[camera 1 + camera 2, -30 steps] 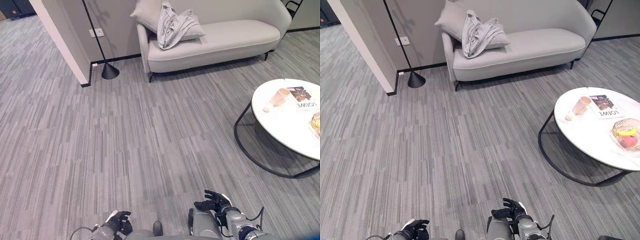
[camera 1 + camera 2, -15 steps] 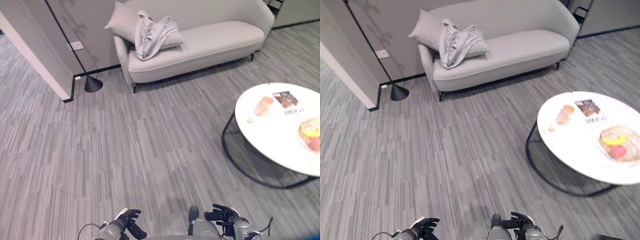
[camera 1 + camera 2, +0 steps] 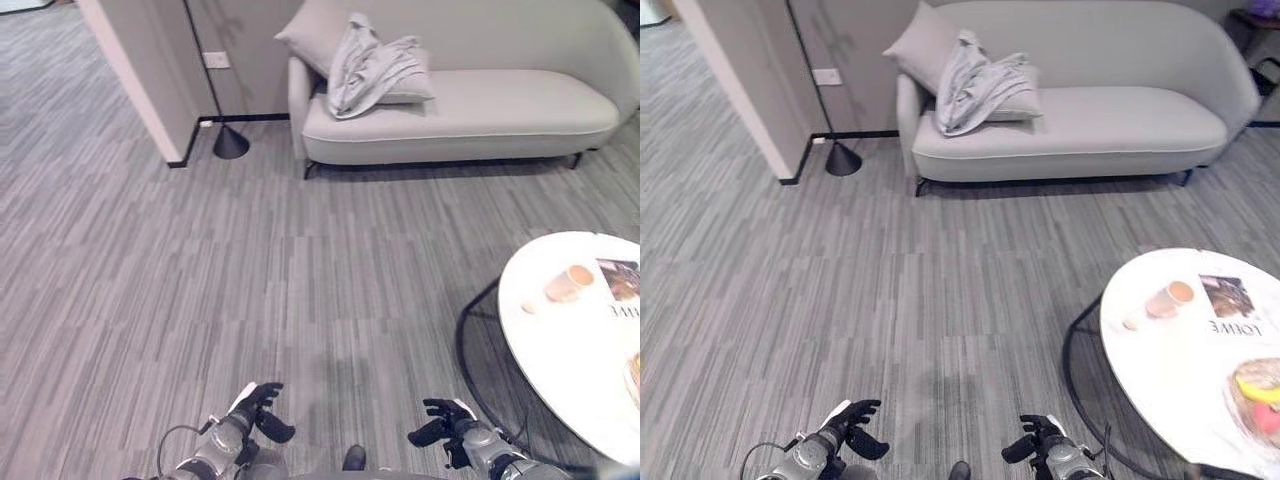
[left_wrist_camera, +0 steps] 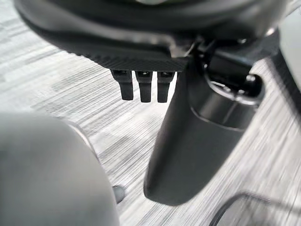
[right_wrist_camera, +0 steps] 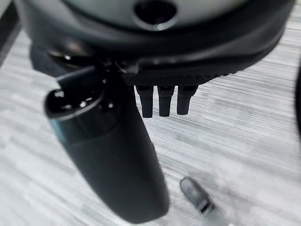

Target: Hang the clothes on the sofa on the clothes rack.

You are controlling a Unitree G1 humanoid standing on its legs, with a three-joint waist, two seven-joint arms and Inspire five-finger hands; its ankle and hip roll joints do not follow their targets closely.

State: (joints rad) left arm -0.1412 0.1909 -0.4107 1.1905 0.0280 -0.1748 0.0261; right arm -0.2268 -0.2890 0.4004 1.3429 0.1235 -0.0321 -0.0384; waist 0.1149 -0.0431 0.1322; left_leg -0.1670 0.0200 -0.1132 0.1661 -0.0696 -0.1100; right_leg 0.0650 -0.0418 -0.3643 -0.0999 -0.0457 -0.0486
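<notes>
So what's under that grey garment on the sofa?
The crumpled grey garment lies draped over a cushion at the sofa's left end. The cushion's middle is covered, so anything beneath the cloth there can't be seen.

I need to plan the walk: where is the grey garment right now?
The grey garment lies draped over the cushion at the sofa's left end.

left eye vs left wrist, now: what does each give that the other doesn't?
Left eye view: the sofa with the grey clothes draped over its cushion, a floor lamp base, a round white table with a cup, and the right hand. Left wrist view: a close look along the left hand, fingers straight, holding nothing. Both: the left hand and the grey striped floor.
</notes>
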